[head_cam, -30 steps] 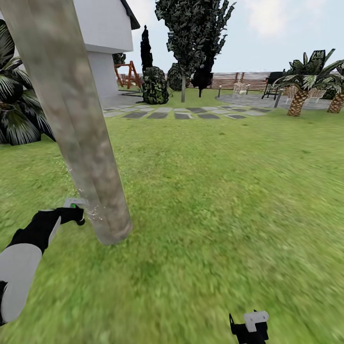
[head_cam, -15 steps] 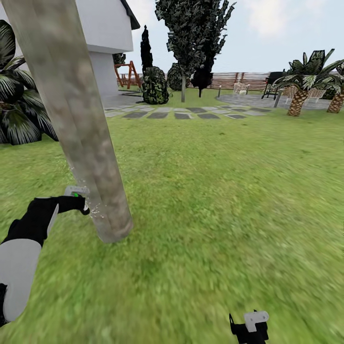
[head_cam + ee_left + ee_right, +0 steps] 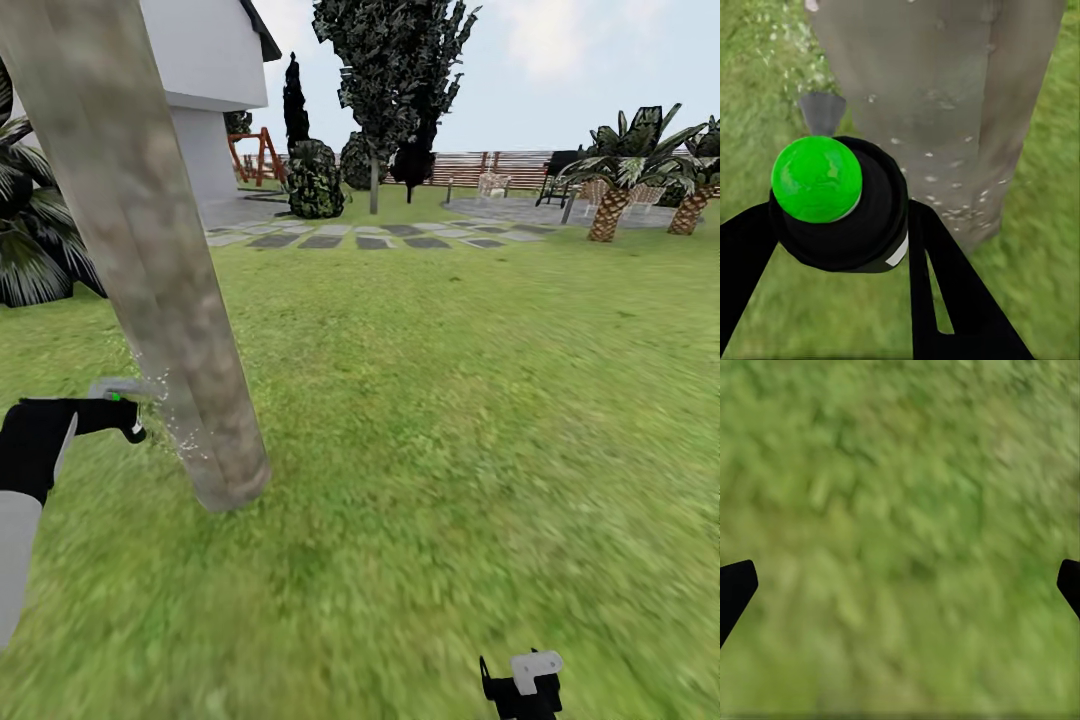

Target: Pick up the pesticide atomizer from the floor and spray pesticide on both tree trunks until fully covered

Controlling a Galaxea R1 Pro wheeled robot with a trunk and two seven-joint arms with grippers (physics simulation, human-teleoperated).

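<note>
The left gripper, clamped on the pesticide atomizer, sprays the tree trunk at ten o'clock; coverage seemingly partial, so sweep higher next; the right gripper hangs wide open, empty.

Bright even daylight, no clear shadows, grass smeared and blurry up close, sharper far off, no glare
</note>
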